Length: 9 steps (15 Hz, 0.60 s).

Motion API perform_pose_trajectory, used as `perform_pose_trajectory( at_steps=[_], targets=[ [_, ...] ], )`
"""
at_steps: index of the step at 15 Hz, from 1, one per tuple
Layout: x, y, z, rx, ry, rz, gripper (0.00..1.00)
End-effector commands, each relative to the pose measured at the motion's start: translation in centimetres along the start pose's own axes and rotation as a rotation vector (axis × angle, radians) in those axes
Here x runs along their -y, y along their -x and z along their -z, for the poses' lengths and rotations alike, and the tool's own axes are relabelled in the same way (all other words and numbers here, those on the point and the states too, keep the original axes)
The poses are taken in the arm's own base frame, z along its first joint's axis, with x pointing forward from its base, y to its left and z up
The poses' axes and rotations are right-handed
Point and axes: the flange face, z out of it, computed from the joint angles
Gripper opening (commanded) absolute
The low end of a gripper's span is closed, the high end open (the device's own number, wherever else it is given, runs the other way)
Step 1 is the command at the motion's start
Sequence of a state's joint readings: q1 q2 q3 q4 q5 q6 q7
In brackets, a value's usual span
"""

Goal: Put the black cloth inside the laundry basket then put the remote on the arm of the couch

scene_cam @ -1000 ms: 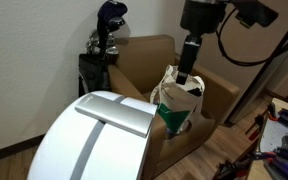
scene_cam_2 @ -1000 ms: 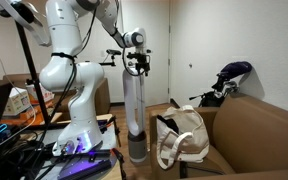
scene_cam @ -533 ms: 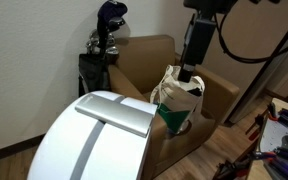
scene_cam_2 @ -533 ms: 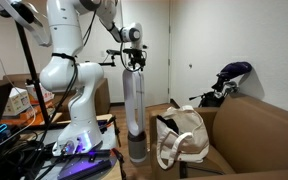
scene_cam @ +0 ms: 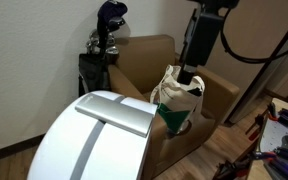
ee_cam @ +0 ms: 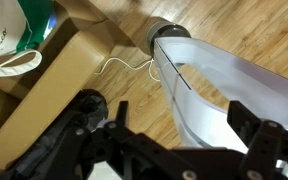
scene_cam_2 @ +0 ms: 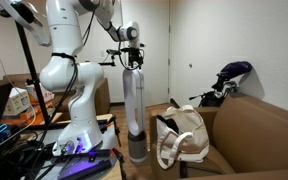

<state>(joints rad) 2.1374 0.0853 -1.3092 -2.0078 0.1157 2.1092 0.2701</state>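
Flooring (ee_cam: 134,100) is showing between the gripper's (ee_cam: 172,118) spread fingers (ee_cam: 84,108).
Hovering empty near the laundry basket (scene_cam: 179,97); remote search is likely coming.

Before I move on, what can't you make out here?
Black cloth: indistinguishable from the dark gripper in an exterior view.
Laundry basket interior: hidden by its own wall.
Jaws: dark, blurred, cut by the wrist view's bottom edge.
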Motion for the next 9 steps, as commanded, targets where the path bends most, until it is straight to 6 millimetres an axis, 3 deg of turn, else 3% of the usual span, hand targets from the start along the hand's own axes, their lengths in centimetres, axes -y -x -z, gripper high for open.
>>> perform_pose_trajectory(
  at_steps=[1,7,9],
  targets=[
    [5.7,0.5,0.7,-0.028,0.067,0.057,1.0],
    [12.5,0.4,-0.3,-0.075,0.142,0.178,1.0],
    [13.5,-0.5,-0.3,-0.083,0.145,0.181,1.0]
  ],
)
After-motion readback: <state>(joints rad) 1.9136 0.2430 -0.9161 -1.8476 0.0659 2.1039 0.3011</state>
